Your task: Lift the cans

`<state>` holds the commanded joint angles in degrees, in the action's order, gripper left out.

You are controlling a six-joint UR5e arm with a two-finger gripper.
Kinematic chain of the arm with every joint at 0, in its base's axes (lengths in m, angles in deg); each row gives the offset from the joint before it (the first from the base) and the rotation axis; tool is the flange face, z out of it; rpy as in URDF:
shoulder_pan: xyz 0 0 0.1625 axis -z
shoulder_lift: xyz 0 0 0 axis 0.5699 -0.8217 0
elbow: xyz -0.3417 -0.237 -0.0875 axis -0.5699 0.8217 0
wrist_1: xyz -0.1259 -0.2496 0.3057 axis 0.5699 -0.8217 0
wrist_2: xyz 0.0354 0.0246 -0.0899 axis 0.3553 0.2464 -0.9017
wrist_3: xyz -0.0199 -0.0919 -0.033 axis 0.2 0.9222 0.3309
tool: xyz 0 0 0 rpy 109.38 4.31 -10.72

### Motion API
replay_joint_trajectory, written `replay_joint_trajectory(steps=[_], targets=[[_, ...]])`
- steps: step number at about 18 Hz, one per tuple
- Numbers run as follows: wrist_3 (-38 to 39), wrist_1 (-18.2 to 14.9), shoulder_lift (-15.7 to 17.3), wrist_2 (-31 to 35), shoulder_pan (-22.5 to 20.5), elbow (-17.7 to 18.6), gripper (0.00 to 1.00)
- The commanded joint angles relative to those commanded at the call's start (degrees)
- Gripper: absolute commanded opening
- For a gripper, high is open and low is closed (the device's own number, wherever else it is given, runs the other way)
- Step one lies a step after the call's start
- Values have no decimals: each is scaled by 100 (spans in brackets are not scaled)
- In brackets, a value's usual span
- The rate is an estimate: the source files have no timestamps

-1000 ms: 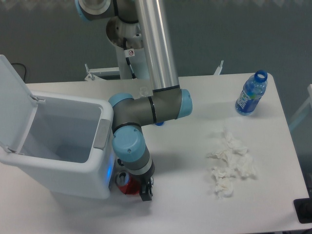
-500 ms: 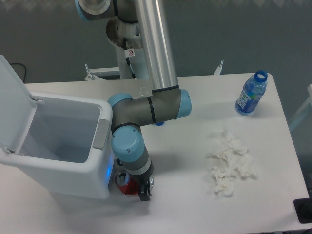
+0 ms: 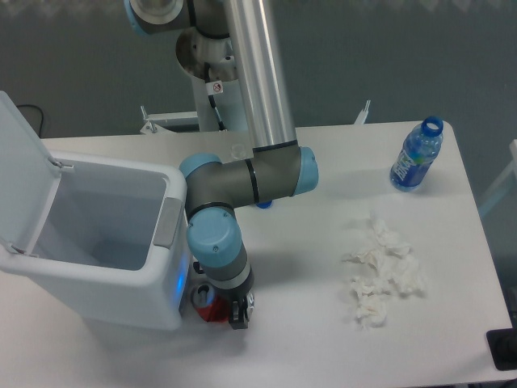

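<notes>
The red can [image 3: 203, 302], crushed and with a silver top, lies on the white table [image 3: 307, 339] right against the front corner of the white bin [image 3: 97, 242]. My gripper [image 3: 221, 311] is down at the can, reaching from above. One dark finger [image 3: 238, 314] shows on the can's right side. The other finger is hidden under the wrist, so the frame does not show whether the jaws grip the can.
The white bin stands open at the left with its lid up. A blue plastic bottle [image 3: 417, 156] stands at the back right. Crumpled white tissues [image 3: 381, 271] lie right of centre. The arm's elbow [image 3: 250, 182] hangs over the table's middle.
The wrist and the visible finger have hardly moved. The can has stayed in place.
</notes>
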<state>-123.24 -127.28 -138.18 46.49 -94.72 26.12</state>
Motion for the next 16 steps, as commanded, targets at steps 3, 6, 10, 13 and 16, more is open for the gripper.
replay_joint_trajectory(steps=[3, 6, 10, 13, 16], targets=[[0, 0, 9, 9, -9, 9, 74], [-9, -9, 52, 0, -96, 9, 73], [-9, -18, 132, 0, -176, 9, 73], [-9, -9, 149, 0, -211, -9, 73], [44, -9, 255, -9, -290, -114, 73]])
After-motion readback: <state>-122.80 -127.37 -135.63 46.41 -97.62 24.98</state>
